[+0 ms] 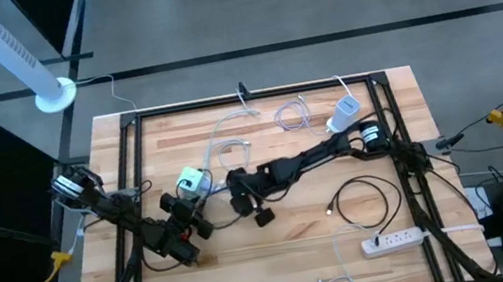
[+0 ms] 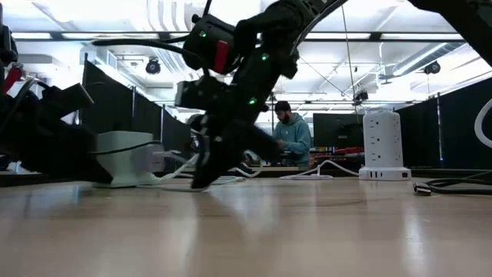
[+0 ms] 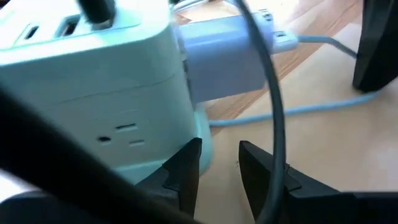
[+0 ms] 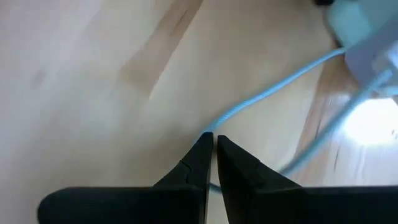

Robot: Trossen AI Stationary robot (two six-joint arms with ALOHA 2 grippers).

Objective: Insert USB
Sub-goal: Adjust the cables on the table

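A pale green power cube stands on the wooden table, with a white charger block plugged into its side. A thin pale USB cable runs from the block across the table. My left gripper is low beside the cube, fingers apart, with bare table between them. My right gripper reaches in from the table's right and is shut on that cable. The cable's plug end is plugged into the charger block. My left gripper has one finger right at the cube's bottom edge; I cannot tell whether it touches. My right gripper pinches the thin cable between its two fingertips. The fingers slant down from above. The cable lies slack on the table toward the charger block.
A white tower power strip stands at the far right and a flat white power strip lies near the front right. A black cable loop and coiled white cables lie on the table. A person sits beyond the table.
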